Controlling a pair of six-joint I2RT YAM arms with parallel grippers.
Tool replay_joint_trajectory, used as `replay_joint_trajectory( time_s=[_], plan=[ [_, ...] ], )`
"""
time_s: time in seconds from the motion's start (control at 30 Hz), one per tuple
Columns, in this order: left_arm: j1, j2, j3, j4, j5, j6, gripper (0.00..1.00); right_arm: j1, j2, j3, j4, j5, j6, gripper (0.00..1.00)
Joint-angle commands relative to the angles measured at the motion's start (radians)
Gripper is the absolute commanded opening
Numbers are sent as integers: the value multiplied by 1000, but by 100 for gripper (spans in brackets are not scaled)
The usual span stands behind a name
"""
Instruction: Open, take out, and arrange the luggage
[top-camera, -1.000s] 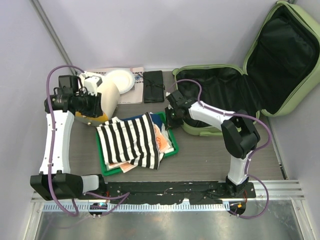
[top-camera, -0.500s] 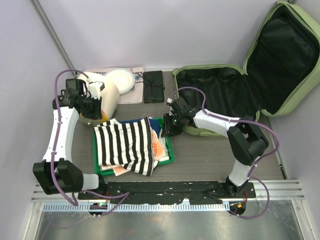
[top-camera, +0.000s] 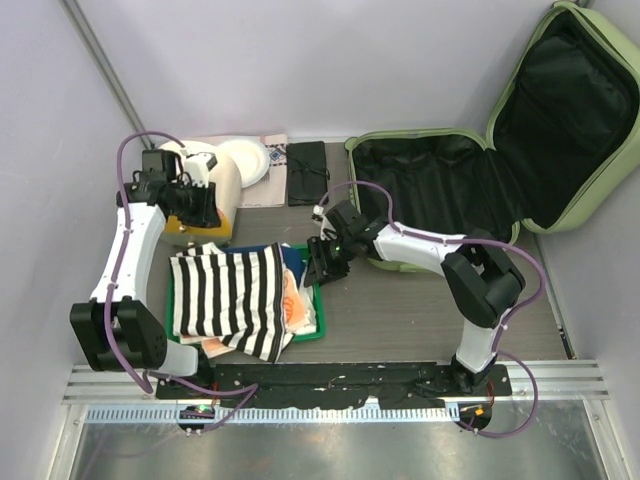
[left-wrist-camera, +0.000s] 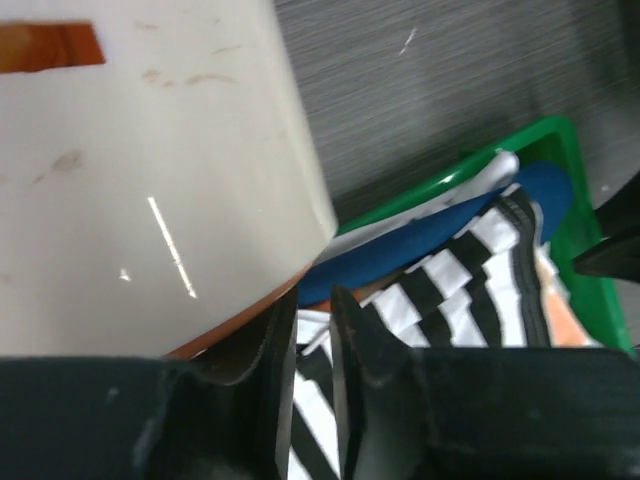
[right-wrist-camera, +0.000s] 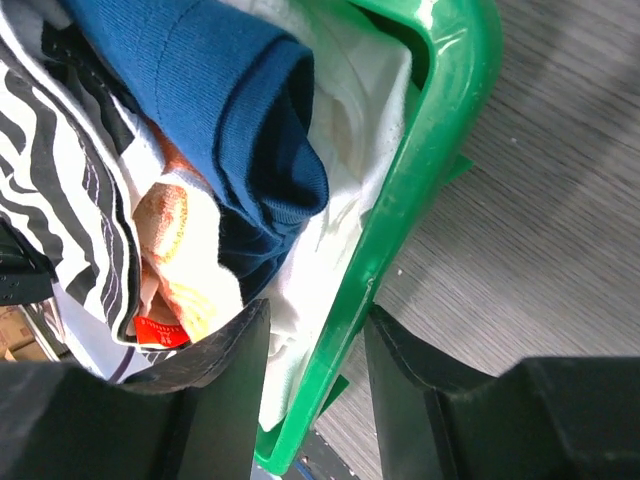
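Top external view shows you the luggage (top-camera: 470, 170) lying open at the back right of the tabletop (top-camera: 400, 310), its lid propped up against the right wall and black lining showing in both halves. Left of it sits the tray (top-camera: 312, 322), heaped with a striped shirt (top-camera: 230, 295) and a blue garment (right-wrist-camera: 220, 110).

Your right fingers (top-camera: 318, 262) stand open astride the tray's right rim. The right wrist view puts one finger inside against white cloth and the other outside against the green edge.

Your left fingers (top-camera: 208, 215) hang at the lower front edge of the container (top-camera: 210, 185), above the striped cloth. They are nearly pressed together with nothing between them.
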Motion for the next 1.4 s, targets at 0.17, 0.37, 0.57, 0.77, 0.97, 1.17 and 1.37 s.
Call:
replay_joint_trajectory(
  time_s=[0.17,0.37,0.57,0.77,0.97,1.17,1.37],
  plan=[
    [-8,-54,177,-121,188,-49,63,73,52,104,130,-88,32,56],
    [-2,-108,193,-125,188,-129,68,122,99,176,135,-144,21,69],
    [27,-99,187,-77,272,-241,69,48,-35,142,46,-197,-226,74],
    [27,-91,208,-69,309,-245,69,-21,-212,-2,-166,-166,-776,71],
    [30,-76,256,-45,301,-258,72,-1,-156,-44,-145,-175,-1172,68],
    [38,-56,303,-45,294,-279,78,93,-53,-13,38,-94,-1153,66],
    [40,-46,338,-26,274,-321,93,198,35,71,88,-50,-1065,65]
  ],
)
